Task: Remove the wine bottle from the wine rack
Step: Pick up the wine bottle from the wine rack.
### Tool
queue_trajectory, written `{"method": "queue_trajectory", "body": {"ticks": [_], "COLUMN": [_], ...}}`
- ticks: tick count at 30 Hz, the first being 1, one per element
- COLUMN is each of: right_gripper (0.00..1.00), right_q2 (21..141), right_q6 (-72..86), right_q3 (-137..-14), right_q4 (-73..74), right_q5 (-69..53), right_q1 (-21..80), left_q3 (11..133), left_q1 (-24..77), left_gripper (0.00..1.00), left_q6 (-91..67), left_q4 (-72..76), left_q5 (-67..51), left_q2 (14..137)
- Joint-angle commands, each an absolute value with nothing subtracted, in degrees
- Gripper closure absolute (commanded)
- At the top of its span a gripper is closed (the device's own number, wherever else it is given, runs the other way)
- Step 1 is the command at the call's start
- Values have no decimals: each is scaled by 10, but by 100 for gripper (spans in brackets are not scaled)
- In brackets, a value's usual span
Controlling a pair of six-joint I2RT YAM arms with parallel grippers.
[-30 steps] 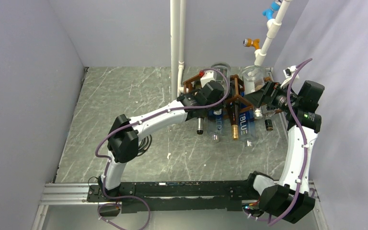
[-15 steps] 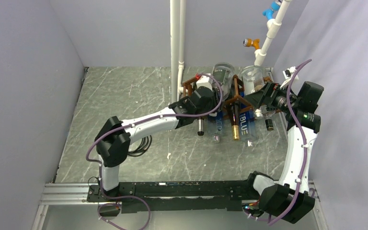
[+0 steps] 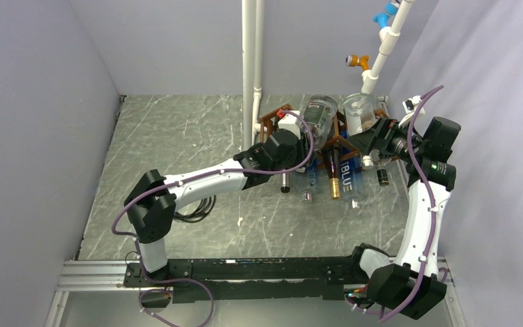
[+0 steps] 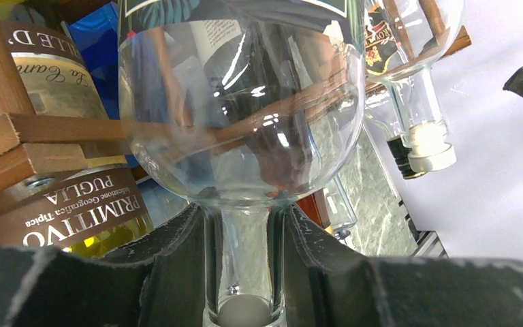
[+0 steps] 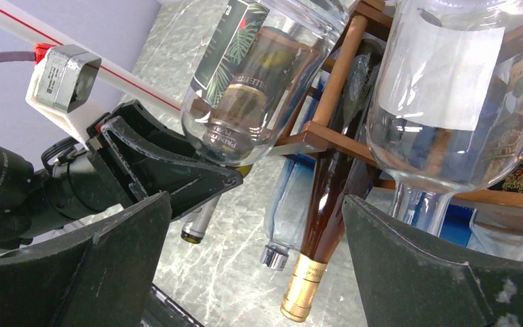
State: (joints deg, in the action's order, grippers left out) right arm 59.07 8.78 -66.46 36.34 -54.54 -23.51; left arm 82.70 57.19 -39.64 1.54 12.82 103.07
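**Left fingers** [image 4: 170, 266]: closed to a narrow gap on the neck of the wine bottle [image 4: 242, 122], one pad on each side just below the shoulder. The neck is the slimmest part and the end that juts out of the frame, so it is the obvious handle.

**Wine bottle** [image 3: 320, 112]: clear glass with a dark leaf-print label and a pale stopper. Its neck points toward the arms and its body slopes up and back into the upper left cell of the wine rack [image 3: 267, 122]. Not yet free: the wooden bars [image 4: 61, 129] cross close behind the shoulder. Whether the glass rests on them cannot be told.

**Right fingers** [image 5: 109, 272]: spread wide and holding nothing, at the right end of the rack. Probably standing by to steady the frame or take the bottle.

**Wine rack** [image 5: 337, 75]: brown wooden lattice, its cells tilting the necks forward and down.

**Other stock:**
- A second clear bottle [image 5: 449, 88] in the neighbouring top cell.
- A brown bottle [image 5: 327, 191] with a gold cap below.
- A blue-labelled bottle [image 3: 346, 174] low at the front.

**Table** [image 3: 177, 136]: grey marbled, carrying the rack at its far right.
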Motion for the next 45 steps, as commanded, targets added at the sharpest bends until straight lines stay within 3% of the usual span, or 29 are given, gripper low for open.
{"method": "queue_trajectory", "body": {"ticks": [1,45], "right_gripper": [0,0], "right_q2": [580,580], "right_q6": [87,16], "right_q3": [-664,-664], "right_q4": [345,375], "right_q5": [-554,-612], "right_q1": [-239,-241], "left_q3": [837,697], "left_q1": [570,570], "left_gripper": [100,100], "left_q6": [-371,-343], "left_q4": [120,227], "left_q5": [138,39], "left_q2": [958,788]}}
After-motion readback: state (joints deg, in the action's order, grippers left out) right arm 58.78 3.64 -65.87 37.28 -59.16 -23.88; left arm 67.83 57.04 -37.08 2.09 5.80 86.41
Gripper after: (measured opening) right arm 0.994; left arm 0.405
